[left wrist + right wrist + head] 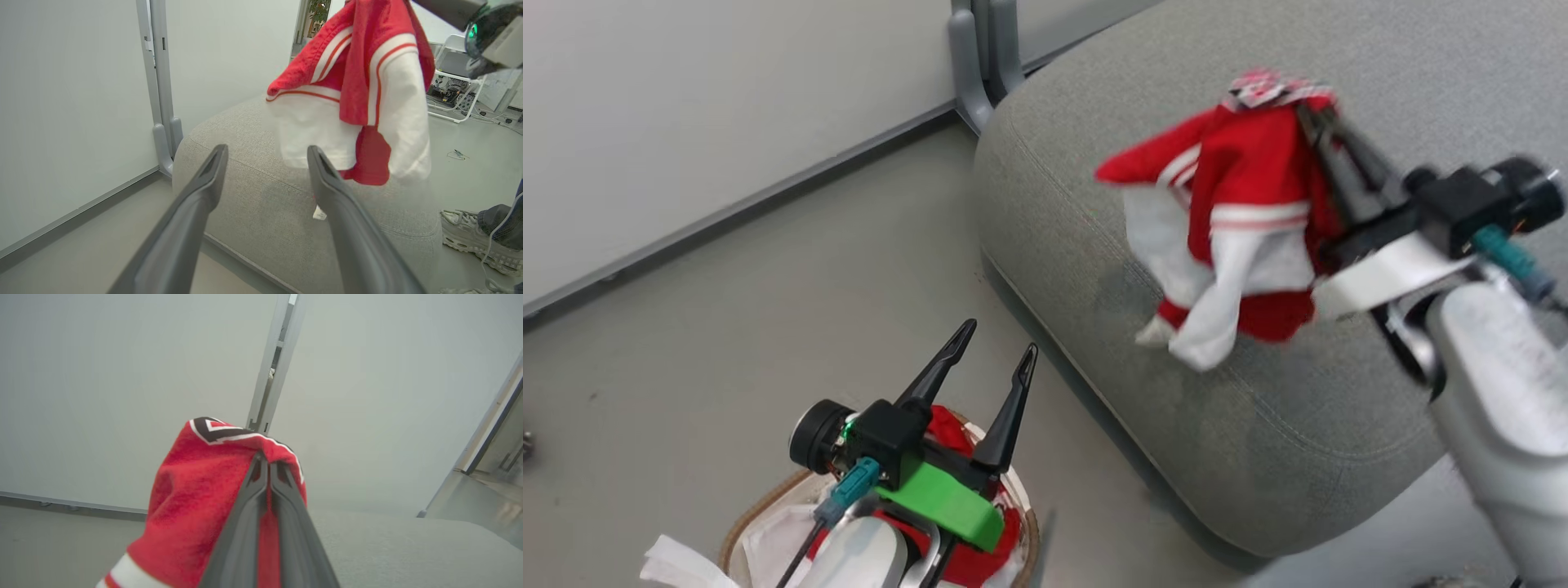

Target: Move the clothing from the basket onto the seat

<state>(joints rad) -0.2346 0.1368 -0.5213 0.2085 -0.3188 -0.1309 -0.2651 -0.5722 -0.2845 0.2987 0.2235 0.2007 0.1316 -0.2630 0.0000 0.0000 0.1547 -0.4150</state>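
Head view: my right tool [1313,114] pinches a red-and-white sports garment [1241,188] above the grey fabric seat [1258,425]; my left tool [999,339], spread, hovers over the brown-rimmed basket [760,506] of red clothing [943,425]. Left wrist: a person's shoe [461,232]. Right wrist: black white-edged marking [212,430], unreadable.

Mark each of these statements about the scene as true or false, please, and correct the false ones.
1. The right claw is shut on a red and white garment. True.
2. The garment lies flat on the seat. False: it hangs from the claw over the seat.
3. The left claw is shut. False: it is open and holds nothing, above the basket.
4. Red clothing is in the basket. True.
5. A person's shoe is on the floor beside the seat. True.
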